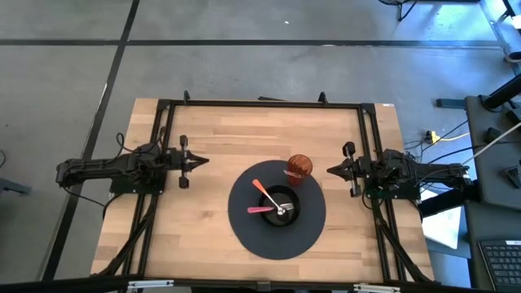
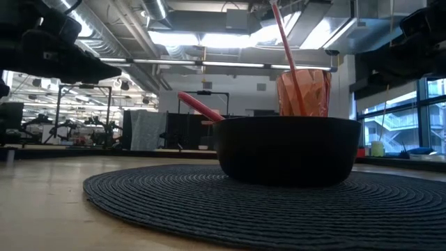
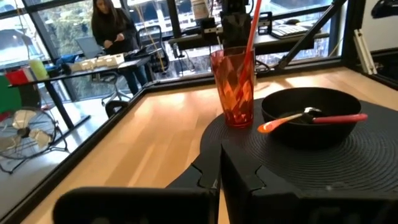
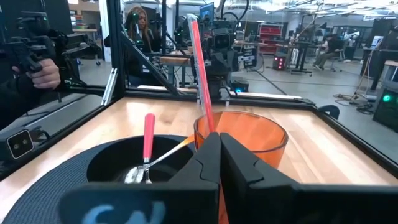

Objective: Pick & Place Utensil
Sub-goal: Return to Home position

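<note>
The wooden surface [image 1: 212, 130] carried a round dark mat [image 1: 277, 240]. The black bowl [image 1: 294, 200] stood on the mat, with the pink fork [image 1: 260, 210] and the orange spoon [image 1: 262, 190] both lying in it, handles over the rim. An orange cup [image 1: 299, 168] stood just beside the bowl. The left pincer [image 1: 203, 161] hovered left of the mat, pressed together. The right pincer [image 1: 330, 171], likewise pressed together, hung near the cup.

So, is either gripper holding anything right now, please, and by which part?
Nothing is held: the left gripper and right gripper are shut on nothing, apart from the black bowl where the pink fork and orange spoon lie.
</note>
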Robot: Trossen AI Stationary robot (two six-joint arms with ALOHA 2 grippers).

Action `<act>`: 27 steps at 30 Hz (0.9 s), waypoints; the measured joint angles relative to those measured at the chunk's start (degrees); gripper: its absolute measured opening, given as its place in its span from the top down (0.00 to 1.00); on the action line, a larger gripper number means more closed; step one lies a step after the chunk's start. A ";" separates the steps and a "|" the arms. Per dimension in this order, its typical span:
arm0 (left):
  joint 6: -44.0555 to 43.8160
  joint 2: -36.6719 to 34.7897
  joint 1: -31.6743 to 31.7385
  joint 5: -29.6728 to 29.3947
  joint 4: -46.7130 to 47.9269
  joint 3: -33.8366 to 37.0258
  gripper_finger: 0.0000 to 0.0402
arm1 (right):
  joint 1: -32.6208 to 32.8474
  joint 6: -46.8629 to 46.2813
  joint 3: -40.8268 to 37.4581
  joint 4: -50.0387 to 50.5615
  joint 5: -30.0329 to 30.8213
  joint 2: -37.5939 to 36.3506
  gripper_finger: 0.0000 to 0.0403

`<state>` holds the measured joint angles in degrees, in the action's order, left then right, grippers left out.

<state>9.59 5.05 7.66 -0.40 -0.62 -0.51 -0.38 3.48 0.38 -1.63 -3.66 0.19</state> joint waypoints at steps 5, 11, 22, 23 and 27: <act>0.04 -0.08 0.00 -0.03 0.00 0.00 0.99 | 0.00 -0.26 0.02 -0.24 -0.02 0.00 1.00; 0.06 -0.08 0.00 -0.01 0.00 0.00 0.99 | 0.00 -0.28 0.02 -0.24 -0.02 0.00 1.00; 0.12 -0.08 0.00 -0.38 0.00 0.02 0.99 | 0.00 -0.41 0.02 -0.22 -0.02 0.00 0.96; 0.10 -0.08 0.00 -0.78 -0.02 0.02 0.99 | 0.00 -0.25 0.02 -0.21 -0.02 0.02 0.96; 0.15 -0.08 0.00 -1.21 -0.07 0.02 0.99 | 0.01 0.17 0.02 0.07 0.07 0.04 0.95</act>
<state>9.74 4.97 7.66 -1.61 -0.69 -0.49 -0.37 3.65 0.40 -1.56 -3.60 0.23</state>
